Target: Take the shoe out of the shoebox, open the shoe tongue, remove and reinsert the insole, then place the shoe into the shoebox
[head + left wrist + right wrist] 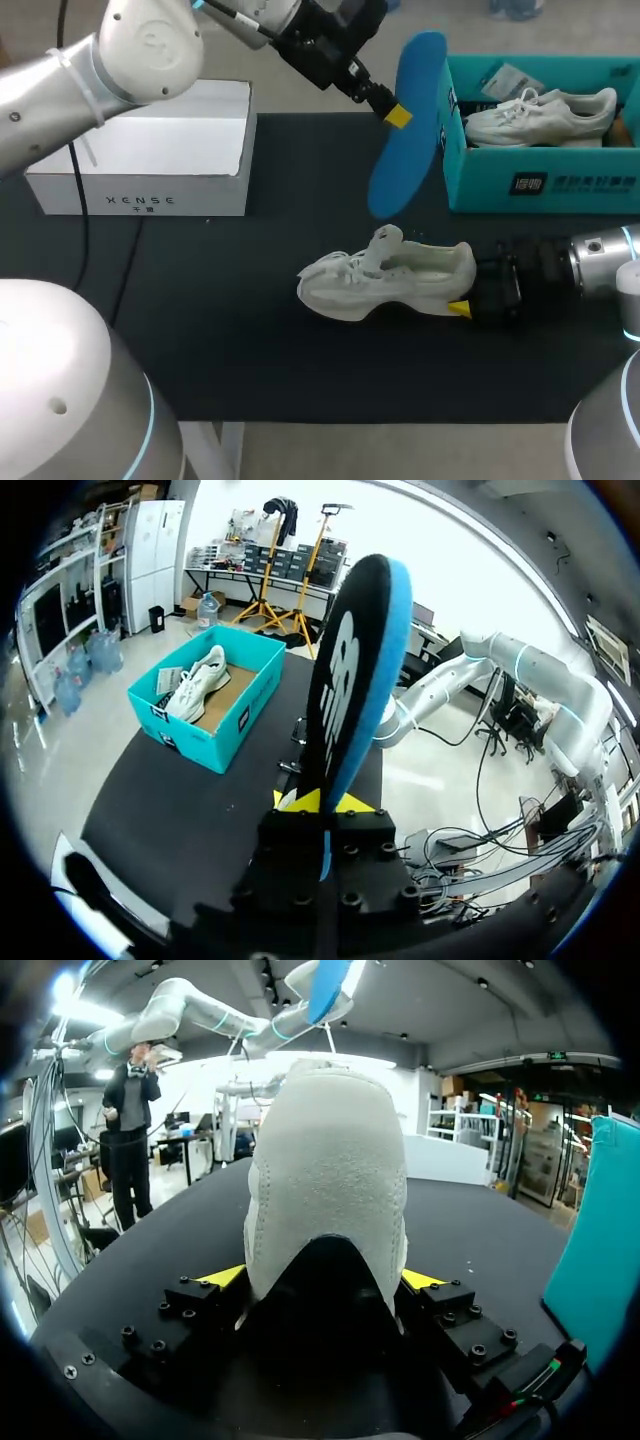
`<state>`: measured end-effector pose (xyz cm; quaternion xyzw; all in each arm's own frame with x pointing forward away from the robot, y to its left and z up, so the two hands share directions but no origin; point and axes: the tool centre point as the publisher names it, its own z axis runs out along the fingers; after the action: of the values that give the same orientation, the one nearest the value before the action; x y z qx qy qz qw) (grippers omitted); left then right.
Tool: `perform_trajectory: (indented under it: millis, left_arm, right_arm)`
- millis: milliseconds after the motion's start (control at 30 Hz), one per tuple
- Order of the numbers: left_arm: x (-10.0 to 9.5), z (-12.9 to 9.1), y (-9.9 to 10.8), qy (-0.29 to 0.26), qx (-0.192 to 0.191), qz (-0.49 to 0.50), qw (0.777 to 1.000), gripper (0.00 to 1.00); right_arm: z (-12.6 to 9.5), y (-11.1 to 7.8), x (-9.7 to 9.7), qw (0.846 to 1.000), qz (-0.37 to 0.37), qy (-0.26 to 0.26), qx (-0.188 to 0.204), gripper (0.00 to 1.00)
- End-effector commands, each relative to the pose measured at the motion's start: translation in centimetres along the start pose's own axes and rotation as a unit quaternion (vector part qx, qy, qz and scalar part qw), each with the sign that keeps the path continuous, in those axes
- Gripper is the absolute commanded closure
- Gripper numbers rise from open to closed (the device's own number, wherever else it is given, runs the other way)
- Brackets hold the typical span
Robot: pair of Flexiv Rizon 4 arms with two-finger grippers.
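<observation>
Left gripper (327,802) pinched the insole (360,680) by its side edge, holding it upright above the table, likely ready for reinserting. Right gripper (323,1280) clamped the shoe (390,275) at the heel, steadying it on the table beside the shoebox (540,185).

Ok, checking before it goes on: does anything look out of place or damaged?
Only the blue insole: it is out of the shoe, held in the air by the left gripper. Nothing looks spilled or damaged.
</observation>
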<state>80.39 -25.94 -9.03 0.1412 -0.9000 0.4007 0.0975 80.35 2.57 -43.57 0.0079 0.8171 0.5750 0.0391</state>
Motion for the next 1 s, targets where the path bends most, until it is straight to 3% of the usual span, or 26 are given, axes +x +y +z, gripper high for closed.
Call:
perform_trajectory:
  millis: [33, 200, 433, 567, 767, 1000]
  left_arm:
    - [-1.0, -1.0, 0.4, 0.071, -0.022, -0.027, 0.997, 1.00]
    - [-4.0, -2.3, 0.2, 0.201, -0.079, -0.074, 0.974, 1.00]
    - [-6.2, -4.1, 0.7, 0.291, -0.110, -0.103, 0.945, 1.00]
    - [-6.7, -5.2, 1.0, 0.315, -0.088, -0.120, 0.937, 1.00]
    - [-5.4, -6.1, 1.9, 0.332, -0.054, -0.126, 0.933, 1.00]
    - [-4.5, -6.5, 2.8, 0.331, 0.014, -0.146, 0.932, 1.00]
  right_arm:
    - [0.3, -0.4, 0.1, 1.000, 0.000, -0.001, 0.002, 1.00]
    - [0.3, -0.4, 0.1, 1.000, 0.000, -0.001, 0.002, 1.00]
    - [0.3, -0.4, 0.1, 1.000, 0.000, -0.001, 0.002, 1.00]
    - [0.3, -0.4, 0.1, 1.000, 0.000, -0.001, 0.002, 1.00]
    - [0.3, -0.4, 0.1, 1.000, 0.000, -0.001, 0.002, 1.00]
    - [0.3, -0.4, 0.1, 1.000, 0.000, -0.001, 0.002, 1.00]
